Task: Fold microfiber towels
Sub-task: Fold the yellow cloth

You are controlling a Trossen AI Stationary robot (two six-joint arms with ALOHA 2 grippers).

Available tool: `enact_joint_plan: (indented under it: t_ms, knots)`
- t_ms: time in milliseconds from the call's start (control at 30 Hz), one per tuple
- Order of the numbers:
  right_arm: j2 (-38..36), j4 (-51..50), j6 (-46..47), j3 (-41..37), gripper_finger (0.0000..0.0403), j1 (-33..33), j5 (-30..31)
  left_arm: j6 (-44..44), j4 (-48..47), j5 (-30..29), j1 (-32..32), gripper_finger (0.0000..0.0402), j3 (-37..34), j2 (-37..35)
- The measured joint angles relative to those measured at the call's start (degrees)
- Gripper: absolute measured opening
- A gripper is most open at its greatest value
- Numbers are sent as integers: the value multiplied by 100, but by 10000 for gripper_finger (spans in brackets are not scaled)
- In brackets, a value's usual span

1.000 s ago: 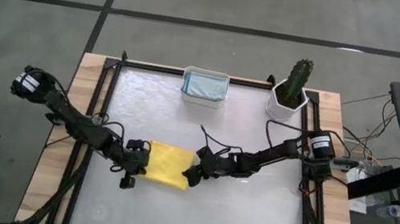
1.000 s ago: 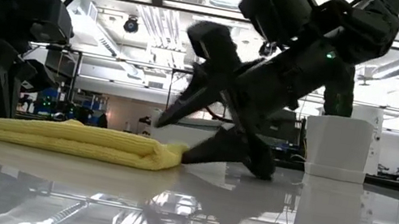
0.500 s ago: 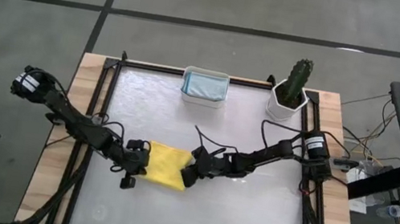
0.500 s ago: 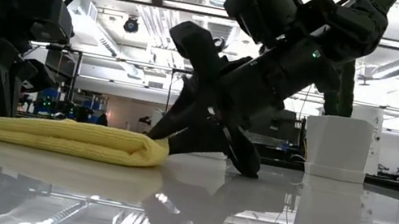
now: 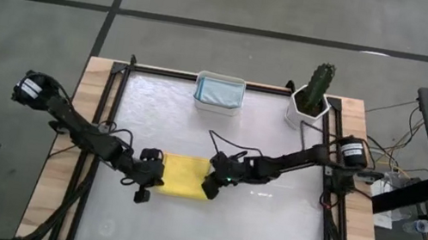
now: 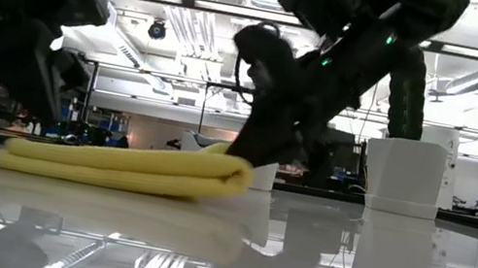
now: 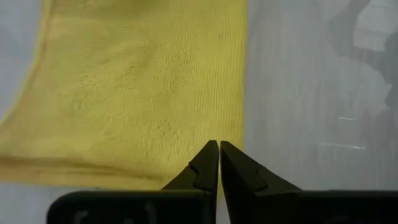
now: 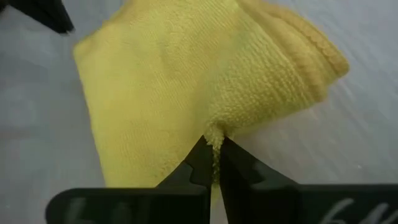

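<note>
A yellow towel (image 5: 184, 176), folded into a thick pad, lies mid-table between my two grippers. Its left end (image 6: 13, 156) rests on the table, while its right end (image 6: 231, 170) is raised a little. My right gripper (image 5: 209, 186) is shut on that right end. My left gripper (image 5: 144, 182) is shut and hangs just above the towel's left end. In the left wrist view its tips (image 7: 219, 148) stand over a corner of the flat cloth with nothing between them. I cannot tell whether it touches the towel. My right gripper pinches a small pucker of the yellow towel's right edge (image 8: 215, 134) between its two fingertips. It comes slanting down from the table's right. That end is lifted slightly off the table; the rest of the pad lies slack on the surface.
A white tub (image 5: 217, 101) with a pale blue cloth (image 5: 219, 90) in it stands at the far edge. A cactus in a white pot (image 5: 311, 101) stands at the far right. Black rails run along the table's left and right sides.
My right gripper has shut on the towel's right end and risen a little, raising that end. The towel has slid slightly toward the table's right. My left gripper has come up off the table at the towel's left end, still shut.
</note>
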Motion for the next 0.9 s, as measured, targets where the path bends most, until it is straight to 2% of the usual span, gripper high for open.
enact_joint_plan:
  t_ms: [133, 267, 767, 900]
  knots:
    - [-201, -434, -147, -2, 9, -37, 3, 87, 3, -264, 4, 2, 65, -2]
    - [-284, -386, -271, 0, 9, -61, 14, 83, 3, -406, 10, 2, 43, -2]
    - [-253, -404, -352, 0, 9, -175, 39, 37, -1, -409, 11, 1, 32, 0]
    - [-253, -402, -372, 0, 9, -193, -239, 37, -3, -409, 11, 1, 32, 0]
